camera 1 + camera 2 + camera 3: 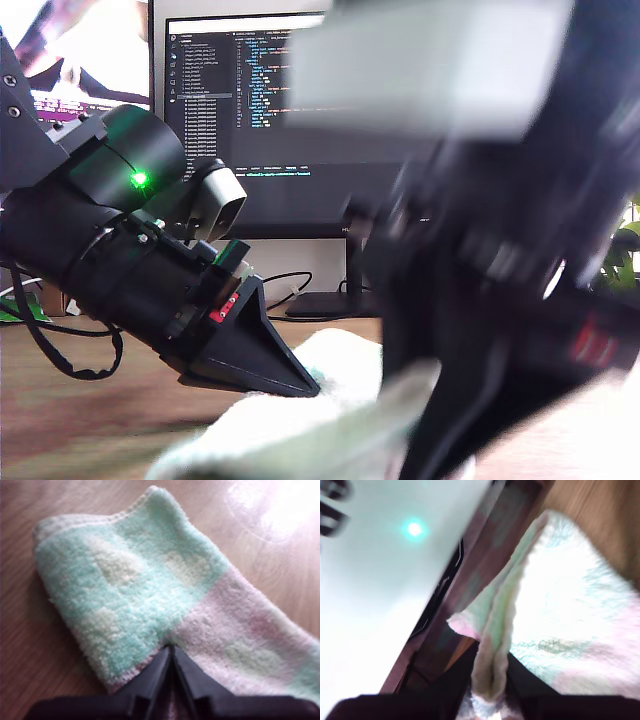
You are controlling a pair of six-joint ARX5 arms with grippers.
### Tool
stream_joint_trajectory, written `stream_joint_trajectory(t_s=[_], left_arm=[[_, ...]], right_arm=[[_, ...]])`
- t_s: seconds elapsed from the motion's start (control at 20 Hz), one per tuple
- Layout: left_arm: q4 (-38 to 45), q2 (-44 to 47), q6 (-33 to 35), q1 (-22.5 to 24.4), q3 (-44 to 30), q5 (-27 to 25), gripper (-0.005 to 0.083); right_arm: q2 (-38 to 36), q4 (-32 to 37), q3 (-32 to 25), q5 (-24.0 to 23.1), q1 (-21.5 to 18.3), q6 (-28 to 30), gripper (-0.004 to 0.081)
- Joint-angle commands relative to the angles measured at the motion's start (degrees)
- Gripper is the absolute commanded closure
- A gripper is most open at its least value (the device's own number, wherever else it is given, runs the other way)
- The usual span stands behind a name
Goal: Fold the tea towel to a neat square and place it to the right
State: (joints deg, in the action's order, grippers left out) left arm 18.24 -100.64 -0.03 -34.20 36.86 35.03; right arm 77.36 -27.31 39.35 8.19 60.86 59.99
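Note:
The tea towel (130,595), fluffy mint green with pale pink bands, lies partly folded on the wooden table (30,645). My first gripper (171,650) is shut on its pink edge, with cloth showing between the fingers. In the exterior view this gripper (300,385) belongs to the arm on the left, and its tip presses on the pale towel (335,365). My second gripper (490,690) is shut on a raised fold of the towel (560,595), which looks near white in glare. Its arm (490,300) is a dark motion blur filling the exterior view's right, with a flap of cloth rising beside it.
A monitor with code (250,100) stands behind the table, and a second screen (90,50) is at the exterior view's left. Black cables (60,350) hang and trail by the first arm. A plant (625,255) shows at the exterior view's right edge.

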Motion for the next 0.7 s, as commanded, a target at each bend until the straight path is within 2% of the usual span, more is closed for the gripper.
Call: stream_joint_trajectory(t_s=[0.0, 0.1, 0.25, 0.55, 0.65], left_arm=[[-0.7, -2.7, 0.2, 0.8, -1.5, -2.0, 0.0793], [-2.0, -2.7, 0.3, 0.8, -1.5, -3.8, 0.0793], [-6.2, -2.7, 0.7, 0.8, -1.5, -6.1, 0.0793], [-13.6, -2.7, 3.1, 0.8, -1.2, -7.2, 0.0793], [-15.7, -2.7, 3.4, 0.8, -1.0, -7.2, 0.0793]], right_arm=[[-2.8, -2.1, -1.9, 2.4, 1.4, -0.2, 0.0783], [-5.7, -3.7, -1.9, 4.0, 1.4, -1.6, 0.0783], [-8.7, -6.3, -1.9, 5.6, 1.4, -6.6, 0.0783], [-12.3, -6.9, -1.9, 9.9, 0.8, -14.8, 0.0783], [-13.0, -6.8, -1.9, 10.0, 0.5, -17.6, 0.0783]])
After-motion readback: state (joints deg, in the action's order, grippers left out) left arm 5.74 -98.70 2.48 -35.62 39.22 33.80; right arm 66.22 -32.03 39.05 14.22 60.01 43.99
